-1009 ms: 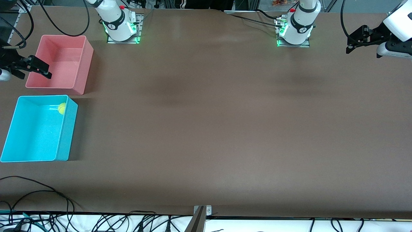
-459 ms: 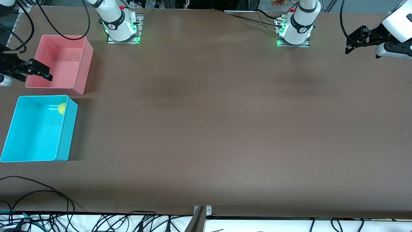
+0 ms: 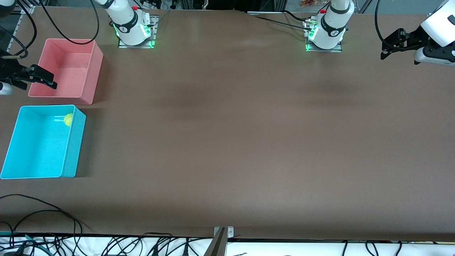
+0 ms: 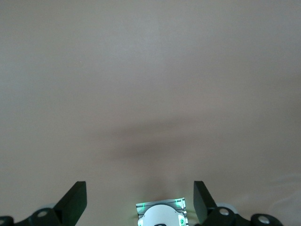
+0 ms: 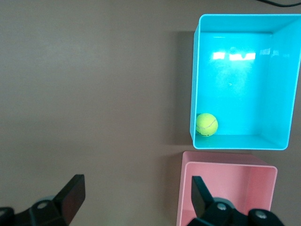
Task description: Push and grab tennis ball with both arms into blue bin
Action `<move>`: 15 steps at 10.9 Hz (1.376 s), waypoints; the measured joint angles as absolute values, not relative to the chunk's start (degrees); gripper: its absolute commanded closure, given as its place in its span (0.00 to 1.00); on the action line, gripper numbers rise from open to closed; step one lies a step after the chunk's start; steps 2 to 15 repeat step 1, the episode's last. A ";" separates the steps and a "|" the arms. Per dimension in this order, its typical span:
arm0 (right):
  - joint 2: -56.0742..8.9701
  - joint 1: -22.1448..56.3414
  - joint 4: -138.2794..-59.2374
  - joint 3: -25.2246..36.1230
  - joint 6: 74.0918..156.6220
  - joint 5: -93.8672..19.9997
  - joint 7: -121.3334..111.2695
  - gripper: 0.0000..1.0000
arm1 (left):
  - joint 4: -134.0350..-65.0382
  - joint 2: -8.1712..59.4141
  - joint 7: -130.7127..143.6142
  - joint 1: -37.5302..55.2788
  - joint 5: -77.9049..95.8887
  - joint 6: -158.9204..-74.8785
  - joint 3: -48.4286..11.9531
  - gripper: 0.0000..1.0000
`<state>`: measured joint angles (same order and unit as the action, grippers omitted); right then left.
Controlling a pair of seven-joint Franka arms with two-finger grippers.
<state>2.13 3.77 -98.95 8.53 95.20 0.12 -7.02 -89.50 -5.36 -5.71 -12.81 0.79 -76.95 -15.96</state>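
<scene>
Tennis ball (image 3: 68, 119) sat in your blue bin (image 3: 21, 142) — corner nearest the pink bin (image 3: 89, 71). Right gripper (image 3: 44, 77) hung spread, empty, over the pink bin; left gripper (image 3: 391, 44) spread too — waiting over bare table (image 3: 231, 142).

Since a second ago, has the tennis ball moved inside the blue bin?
No. The tennis ball sits in the same corner of the blue bin, nearest the pink bin.

Fuzzy yellow-green tennis ball (image 3: 68, 119) rests inside cyan-blue bin (image 3: 19, 142), in corner nearest pink tub, touching bin wall.
</scene>
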 measured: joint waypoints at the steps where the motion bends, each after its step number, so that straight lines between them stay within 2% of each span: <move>1: 2.13 3.77 -98.87 8.57 95.19 0.12 -7.02 0.00 | -89.32 -5.32 -5.71 -12.81 0.80 -76.95 -15.96 0.00; 15: 2.13 3.77 -98.87 8.57 95.19 0.12 -7.02 0.00 | -89.32 -5.32 -5.71 -12.81 0.80 -76.95 -15.96 0.00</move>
